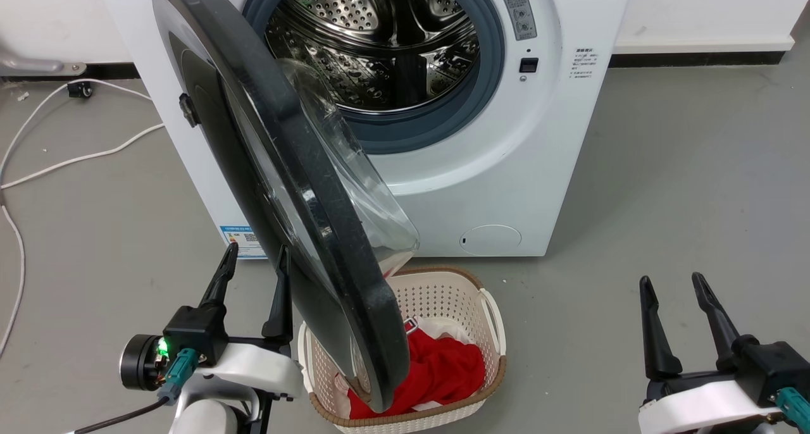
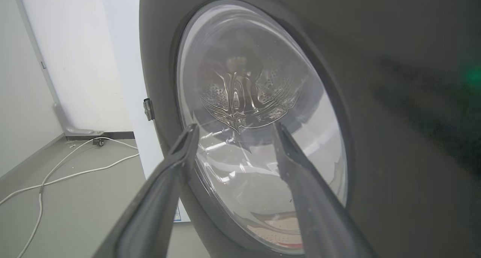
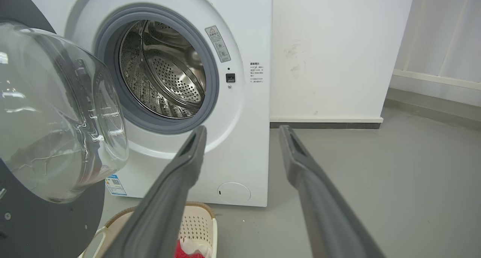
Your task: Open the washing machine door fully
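Grey floor (image 1: 664, 168), white wall (image 1: 696, 4) behind, washing machine (image 1: 506, 168) dead ahead of both grippers. The washing machine door (image 1: 285, 162) hangs roughly half open, edge-on to me, immediately right of my left gripper (image 1: 258, 249) and well left of my right gripper (image 1: 671, 279).

Left gripper: spread, holding nothing. Its door-side finger (image 1: 280, 301) sits just beside the door's outer face; can't tell if it touches. Right gripper: spread too, empty, well clear, with the steel drum (image 1: 380, 35) ahead and to its left. The door's glass bowl (image 1: 367, 193) bulges toward the right gripper's side. A cream laundry basket (image 1: 490, 314) with a red garment (image 1: 443, 364) sits under the door's free edge, between the grippers.

Handling, my read:
- The door is rigid and hinged on the far-left side. It's probably fairly heavy and should swing rather than flex.
- Its glossy black face looks slick, so a flat push may skid.
- I'd keep load off the glass bowl.
- Best hold is the thick dark rim at the free edge nearest me, which gives the most leverage.
- Full open means swinging it toward the left gripper's side, so that arm has to clear out or hook the rim.
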Robot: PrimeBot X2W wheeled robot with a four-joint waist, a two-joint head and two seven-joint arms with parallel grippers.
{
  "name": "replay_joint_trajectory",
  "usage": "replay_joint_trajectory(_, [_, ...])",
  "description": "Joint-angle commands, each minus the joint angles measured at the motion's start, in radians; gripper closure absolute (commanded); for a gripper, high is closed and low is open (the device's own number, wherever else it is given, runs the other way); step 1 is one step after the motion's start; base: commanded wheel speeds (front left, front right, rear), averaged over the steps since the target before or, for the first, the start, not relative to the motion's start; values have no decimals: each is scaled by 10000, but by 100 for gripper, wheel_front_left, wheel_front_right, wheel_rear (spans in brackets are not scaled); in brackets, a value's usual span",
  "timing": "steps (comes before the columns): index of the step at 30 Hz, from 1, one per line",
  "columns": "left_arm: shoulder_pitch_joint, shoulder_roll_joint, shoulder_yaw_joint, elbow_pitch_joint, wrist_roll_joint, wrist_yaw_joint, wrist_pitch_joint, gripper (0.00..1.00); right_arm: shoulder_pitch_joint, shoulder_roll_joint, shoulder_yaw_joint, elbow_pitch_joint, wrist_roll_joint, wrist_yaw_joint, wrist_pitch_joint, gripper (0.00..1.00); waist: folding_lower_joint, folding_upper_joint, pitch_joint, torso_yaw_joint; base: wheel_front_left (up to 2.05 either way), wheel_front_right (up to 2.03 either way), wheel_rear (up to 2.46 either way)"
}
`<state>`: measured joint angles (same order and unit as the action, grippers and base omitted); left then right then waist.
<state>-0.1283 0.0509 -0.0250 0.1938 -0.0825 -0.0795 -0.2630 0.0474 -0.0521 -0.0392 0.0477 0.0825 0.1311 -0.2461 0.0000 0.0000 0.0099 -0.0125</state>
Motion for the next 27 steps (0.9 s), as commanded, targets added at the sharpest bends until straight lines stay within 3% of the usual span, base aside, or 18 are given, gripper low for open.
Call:
replay_joint_trajectory(1, [-44, -6, 4, -20, 36, -54, -25, 0, -125, 33, 29, 68, 62, -7, -67, 0, 0, 0, 2, -7, 0, 0, 0])
replay_joint_trajectory(6, [-44, -6, 9, 13, 57, -72, -25, 0, -191, 34, 49, 157, 139, -7, -115, 0, 0, 0, 7, -15, 0, 0, 0])
replay_joint_trajectory(8, [-45, -7, -9, 10, 45, -81, -25, 100, -202, 34, 49, 187, 152, -7, -128, 0, 0, 0, 7, -18, 0, 0, 0])
replay_joint_trajectory(18, [-108, -6, 63, -352, 53, -28, -25, 100, -216, 35, 5, 299, 112, -7, -165, 0, 0, 0, 5, -24, 0, 0, 0])
replay_joint_trajectory(27, [-486, -6, 381, -2081, 93, 82, -23, 100, -195, 35, -9, 333, 266, -7, -179, 0, 0, 0, 7, 14, 0, 0, 0])
